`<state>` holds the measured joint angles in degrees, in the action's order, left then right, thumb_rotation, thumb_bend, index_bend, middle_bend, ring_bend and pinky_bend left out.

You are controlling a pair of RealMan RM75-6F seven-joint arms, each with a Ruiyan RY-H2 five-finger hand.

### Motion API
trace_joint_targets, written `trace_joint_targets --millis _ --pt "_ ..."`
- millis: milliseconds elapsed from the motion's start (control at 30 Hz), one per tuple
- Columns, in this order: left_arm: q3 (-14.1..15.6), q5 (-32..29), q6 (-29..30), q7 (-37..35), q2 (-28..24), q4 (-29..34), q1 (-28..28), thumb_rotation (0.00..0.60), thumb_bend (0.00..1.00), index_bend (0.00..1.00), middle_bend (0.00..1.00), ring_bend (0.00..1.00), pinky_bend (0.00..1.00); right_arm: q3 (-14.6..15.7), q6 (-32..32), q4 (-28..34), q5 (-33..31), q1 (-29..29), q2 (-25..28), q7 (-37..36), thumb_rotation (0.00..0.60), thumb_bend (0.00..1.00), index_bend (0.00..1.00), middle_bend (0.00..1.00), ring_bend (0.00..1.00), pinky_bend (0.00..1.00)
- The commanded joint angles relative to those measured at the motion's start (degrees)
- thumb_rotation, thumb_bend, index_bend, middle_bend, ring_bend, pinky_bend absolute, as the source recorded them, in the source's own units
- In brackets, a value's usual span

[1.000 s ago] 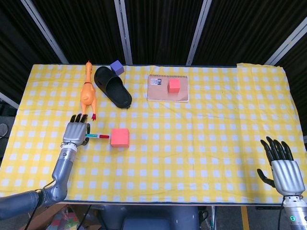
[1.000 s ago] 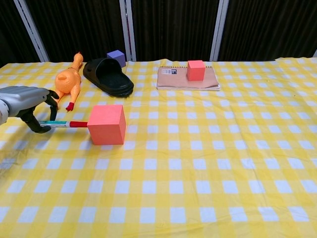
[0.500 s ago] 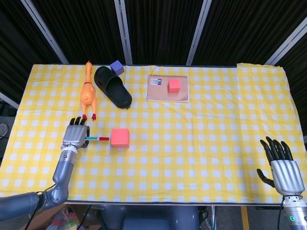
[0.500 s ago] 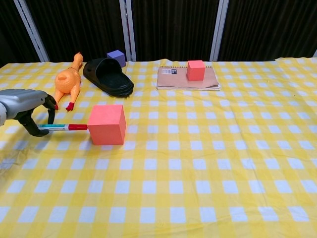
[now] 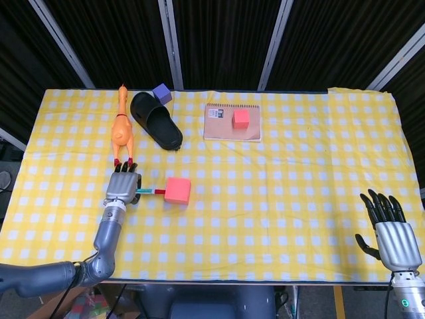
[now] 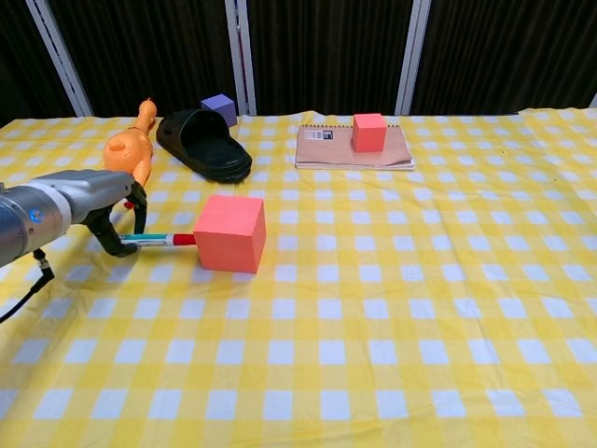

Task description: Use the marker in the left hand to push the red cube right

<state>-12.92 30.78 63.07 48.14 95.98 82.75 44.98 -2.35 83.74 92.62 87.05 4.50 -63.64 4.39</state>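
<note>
You're pushing w/ the left hand point(image 5: 124, 187), which is pinching the marker point(image 5: 151, 192) low over the yellow checked cloth point(image 5: 279, 173), fingers curled round the barrel, red cap end pointing right and touching the left face of the red cube point(image 5: 177, 190). Vs 1 s ago, hand, marker and cube are all sitting further right: the cube is now lying below and a bit right of the black slipper point(image 5: 156, 120)'s toe, where earlier it was sitting below and left of that toe. Half a sec ago it was hardly moved from the 1 s spot, so most of the travel is coming in this last stretch. Your hand is now lying just below the feet of the rubber chicken point(image 5: 121, 126), near them, while before it was sitting further left of the slipper. In the chest view the cube point(image 6: 229, 233) is looking slightly turned, its near corner facing the cam, and the marker point(image 6: 159, 240) is lying nearly level w/ the cloth, tip meeting the cube's lower left side. Right hand point(image 5: 392, 232) is resting far right of the slipper, near the cloth's front edge, palm down, fingers spread apart, holding nothing, same as before. The notebook point(image 5: 232, 122) right of the slipper, the small red block point(image 5: 241, 118) on it, and the purple cube point(image 5: 161, 92) behind the slipper are staying put.
</note>
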Motion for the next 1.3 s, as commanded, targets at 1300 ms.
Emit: trace_joint_targets --millis 1300 --pt "-3.4 -6.8 4.2 6.7 7.8 0.0 8.6 0.6 0.48 0.6 0.09 0.0 0.0 -0.2 -0.2 0.4 -0.4 0.0 0.3 -1.4 0.6 0.35 0.0 0.0 0.0 0.0"
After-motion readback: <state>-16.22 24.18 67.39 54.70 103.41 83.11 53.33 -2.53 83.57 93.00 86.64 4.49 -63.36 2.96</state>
